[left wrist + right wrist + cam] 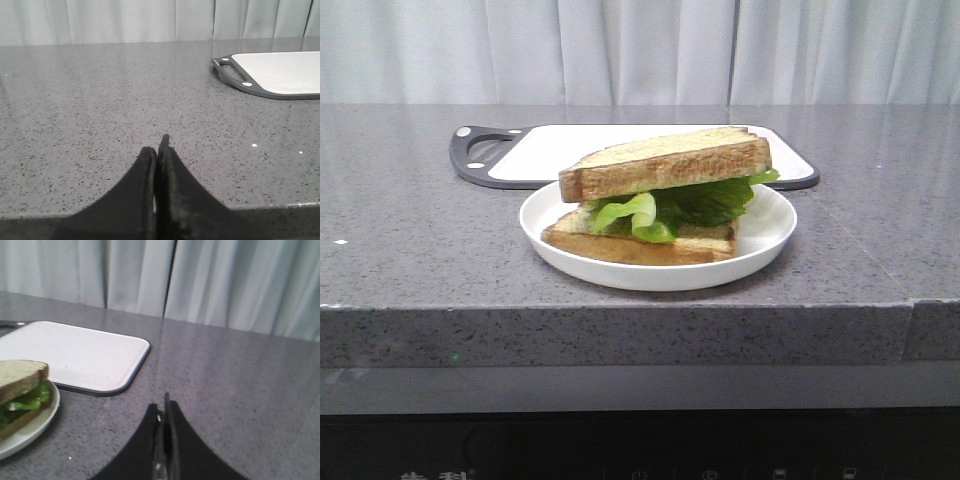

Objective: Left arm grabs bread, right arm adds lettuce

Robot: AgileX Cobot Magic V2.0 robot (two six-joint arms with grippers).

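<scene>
On the white plate (pixel 765 245) a thin bread slice lies at the bottom, the green ruffled lettuce (pixel 665 208) lies on it, and the thicker bread (pixel 665 162) lies on top, tilted. The same sandwich shows in the right wrist view: bread (pixel 20 377), lettuce (pixel 27 399). Neither arm shows in the front view. My left gripper (pixel 158 149) is shut and empty over bare counter, left of the cutting board. My right gripper (pixel 162 407) is shut and empty over the counter, right of the plate.
A white cutting board (pixel 535 150) with a dark grey rim and handle lies behind the plate; it also shows in the left wrist view (pixel 280 75) and the right wrist view (pixel 75 352). The grey speckled counter has a front edge (pixel 620 310). White curtains hang behind.
</scene>
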